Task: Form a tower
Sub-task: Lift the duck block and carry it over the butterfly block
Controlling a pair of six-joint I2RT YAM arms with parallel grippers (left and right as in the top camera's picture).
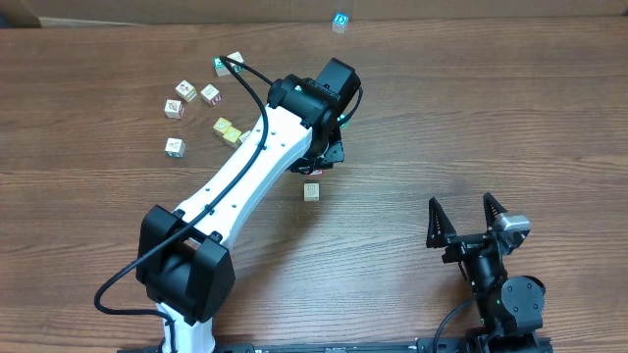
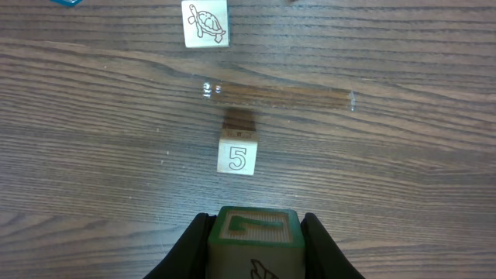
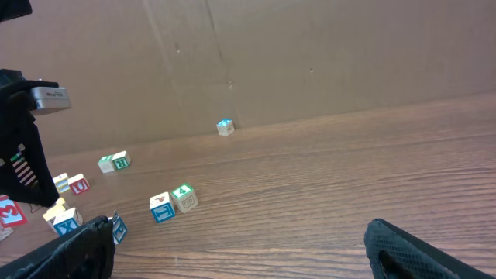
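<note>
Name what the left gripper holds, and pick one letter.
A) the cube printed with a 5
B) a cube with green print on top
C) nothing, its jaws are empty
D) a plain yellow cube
B: in the left wrist view the left gripper has a finger pressed against each side of a cube with green print, while the 5 cube lies apart, ahead of it.

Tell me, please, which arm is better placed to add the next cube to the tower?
Left: the left gripper holds a green-printed cube, nearer the tower; the right gripper rests open and empty, farther back.
</note>
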